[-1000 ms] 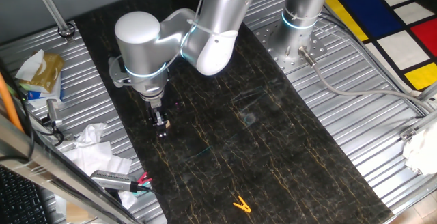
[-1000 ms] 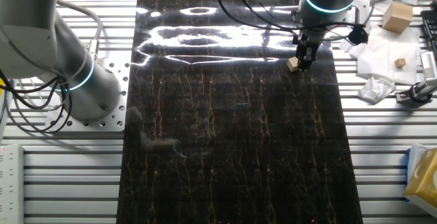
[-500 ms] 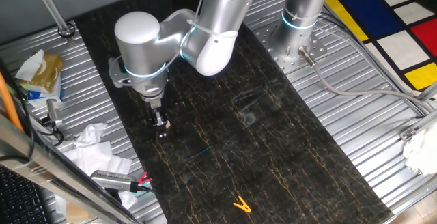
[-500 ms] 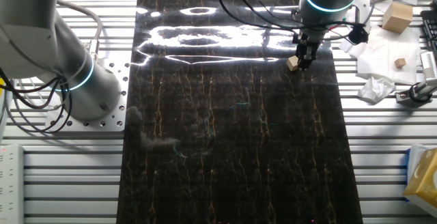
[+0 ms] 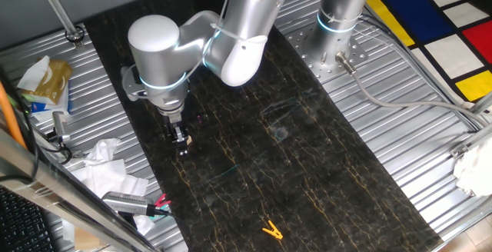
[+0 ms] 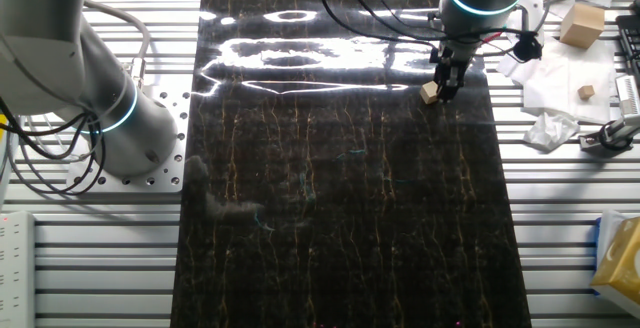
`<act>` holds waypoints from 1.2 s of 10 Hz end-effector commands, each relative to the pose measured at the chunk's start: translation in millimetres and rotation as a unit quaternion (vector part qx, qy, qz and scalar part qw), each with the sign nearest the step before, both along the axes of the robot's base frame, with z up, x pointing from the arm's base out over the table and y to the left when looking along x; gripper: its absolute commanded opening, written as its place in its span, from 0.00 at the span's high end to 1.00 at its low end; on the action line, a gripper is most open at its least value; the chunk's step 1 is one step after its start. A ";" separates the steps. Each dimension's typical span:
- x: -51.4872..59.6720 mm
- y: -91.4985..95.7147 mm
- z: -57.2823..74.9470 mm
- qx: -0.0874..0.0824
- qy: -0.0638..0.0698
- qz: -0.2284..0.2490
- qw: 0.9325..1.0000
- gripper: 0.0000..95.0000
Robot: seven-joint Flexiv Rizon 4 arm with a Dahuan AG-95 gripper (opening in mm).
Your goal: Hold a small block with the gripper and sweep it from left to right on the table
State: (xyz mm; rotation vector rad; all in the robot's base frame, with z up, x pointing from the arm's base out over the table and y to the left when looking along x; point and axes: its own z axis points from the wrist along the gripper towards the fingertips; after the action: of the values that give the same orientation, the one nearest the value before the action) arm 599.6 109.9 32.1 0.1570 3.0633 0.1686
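The small block, a pale tan cube, sits on the black veined table near its right edge in the other fixed view. The gripper points straight down with its narrow black fingers drawn together at the block, which sticks out on the tip's left side. In one fixed view the gripper stands low over the table near its left edge, and its fingers hide part of the block.
A yellow clip lies near the table's front end. Crumpled paper, a tool and a bag lie on the ribbed metal beside the gripper. More wooden blocks sit off the table. A second arm's base stands at the far side.
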 end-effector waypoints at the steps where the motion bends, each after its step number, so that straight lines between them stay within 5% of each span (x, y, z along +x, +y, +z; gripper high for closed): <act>1: 0.5 0.2 0.0 0.000 0.000 0.001 1.000 0.40; 10: 0.9 0.6 -0.2 -0.005 0.005 0.010 1.000 0.40; 12: 0.9 0.6 -0.2 -0.028 0.003 0.019 0.999 0.40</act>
State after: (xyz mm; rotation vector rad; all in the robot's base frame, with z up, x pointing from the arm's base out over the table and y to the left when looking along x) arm 601.6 112.0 31.7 0.1073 3.0884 0.1099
